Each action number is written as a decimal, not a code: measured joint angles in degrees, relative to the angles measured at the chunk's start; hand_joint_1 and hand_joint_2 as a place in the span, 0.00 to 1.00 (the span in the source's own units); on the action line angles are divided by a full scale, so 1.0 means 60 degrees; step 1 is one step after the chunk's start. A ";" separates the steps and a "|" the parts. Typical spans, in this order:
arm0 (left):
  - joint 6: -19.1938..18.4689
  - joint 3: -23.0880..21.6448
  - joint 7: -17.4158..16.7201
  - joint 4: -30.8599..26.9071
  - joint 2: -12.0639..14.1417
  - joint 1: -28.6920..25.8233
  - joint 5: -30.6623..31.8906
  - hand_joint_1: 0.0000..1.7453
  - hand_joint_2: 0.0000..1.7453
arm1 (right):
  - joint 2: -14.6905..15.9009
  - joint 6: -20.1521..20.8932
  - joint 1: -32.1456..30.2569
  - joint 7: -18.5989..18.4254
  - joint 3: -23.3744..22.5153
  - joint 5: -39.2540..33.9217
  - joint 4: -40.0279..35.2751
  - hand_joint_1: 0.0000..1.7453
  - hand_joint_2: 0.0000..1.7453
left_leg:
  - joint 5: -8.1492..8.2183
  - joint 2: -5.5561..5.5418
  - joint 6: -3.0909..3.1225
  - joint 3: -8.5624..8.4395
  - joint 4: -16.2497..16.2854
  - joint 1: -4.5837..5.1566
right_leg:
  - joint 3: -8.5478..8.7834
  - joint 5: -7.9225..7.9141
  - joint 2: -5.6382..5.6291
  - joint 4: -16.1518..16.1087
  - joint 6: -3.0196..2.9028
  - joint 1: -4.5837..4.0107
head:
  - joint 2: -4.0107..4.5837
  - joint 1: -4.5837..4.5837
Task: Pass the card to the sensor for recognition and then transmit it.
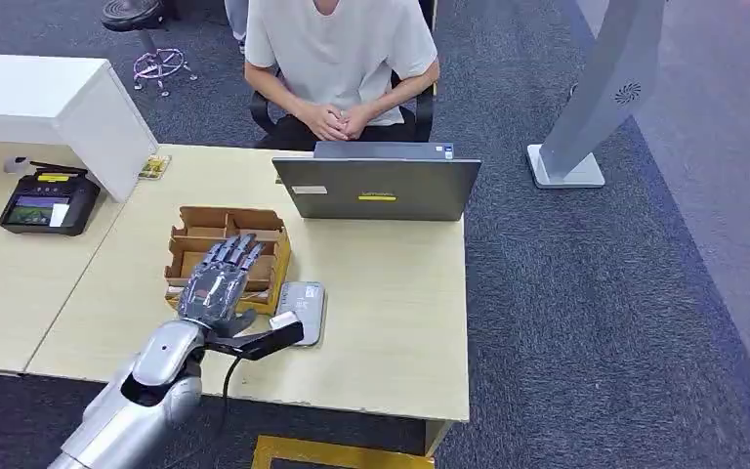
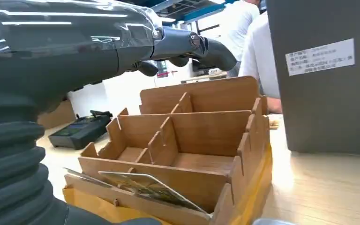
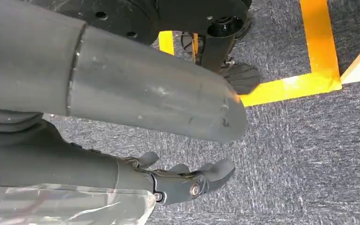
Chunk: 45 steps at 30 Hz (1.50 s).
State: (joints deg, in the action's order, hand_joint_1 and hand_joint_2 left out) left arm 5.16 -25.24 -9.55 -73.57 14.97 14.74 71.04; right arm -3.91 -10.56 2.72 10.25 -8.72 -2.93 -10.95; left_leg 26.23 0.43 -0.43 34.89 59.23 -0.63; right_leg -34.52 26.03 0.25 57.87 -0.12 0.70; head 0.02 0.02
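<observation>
Left hand (image 1: 219, 284) hovers over the wooden divider box (image 1: 254, 223) on the worktop (image 1: 391, 322), fingers stretched flat and apart, holding nothing. In the left wrist view the fingers (image 2: 206, 47) reach out above the box compartments without touching them. Cards (image 2: 145, 186) lie tilted in the box compartment nearest the robot, leaning on the divider wall. Grey flat sensor pad (image 1: 303, 305) sits on the worktop just beside the box, on its right, near the worktop's front edge. Right hand (image 3: 187, 180) hangs down beside the body over grey carpet (image 3: 309, 154) with yellow floor tape (image 3: 318, 51); fingers stretched out, nothing in them. Open laptop (image 1: 376, 188) stands behind the box, back side toward the robot. A person (image 1: 337, 49) sits behind the laptop, hands clasped. Black terminal (image 1: 47, 200) sits on the worktop well left of the box.
</observation>
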 joint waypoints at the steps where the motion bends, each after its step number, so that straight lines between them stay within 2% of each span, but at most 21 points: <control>1: -0.0004 0.0000 -0.0025 -0.0026 0.0014 -0.0021 0.0004 0.00 1.00 | 0.0000 0.0004 -0.0004 0.0000 -0.0011 0.0000 0.0000 0.00 0.00 | 0.0000 0.0000 0.0000 0.0000 0.0000 0.0000 | -0.0001 0.0000 0.0000 0.0000 0.0000 0.0000 | 0.0000 -0.0004; 28: -0.0091 0.0197 -0.0138 -0.0102 0.0251 -0.0141 -0.0047 0.00 1.00 | 0.0000 0.0004 -0.0024 0.0011 -0.0178 0.0040 0.0000 0.00 0.00 | 0.0000 -0.0002 0.0000 0.0000 0.0000 -0.0001 | 0.0000 0.0000 0.0001 0.0001 0.0000 -0.0001 | 0.0004 0.0000; 45: -0.0164 0.0503 -0.0204 -0.0120 0.0248 -0.0196 -0.0087 0.00 1.00 | 0.0000 0.0007 -0.0023 0.0029 -0.0229 0.0179 0.0000 0.00 0.00 | 0.0000 -0.0002 0.0000 0.0000 0.0000 -0.0001 | -0.0001 0.0000 0.0002 0.0001 0.0000 -0.0001 | 0.0004 -0.0004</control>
State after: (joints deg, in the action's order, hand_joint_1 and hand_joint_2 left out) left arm 4.17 -22.23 -10.78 -74.29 16.46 13.56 70.51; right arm -3.91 -10.51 2.58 10.43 -10.10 -1.86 -10.95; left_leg 26.23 0.42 -0.43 34.89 59.23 -0.64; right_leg -34.53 26.03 0.26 57.87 -0.13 0.69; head 0.04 0.00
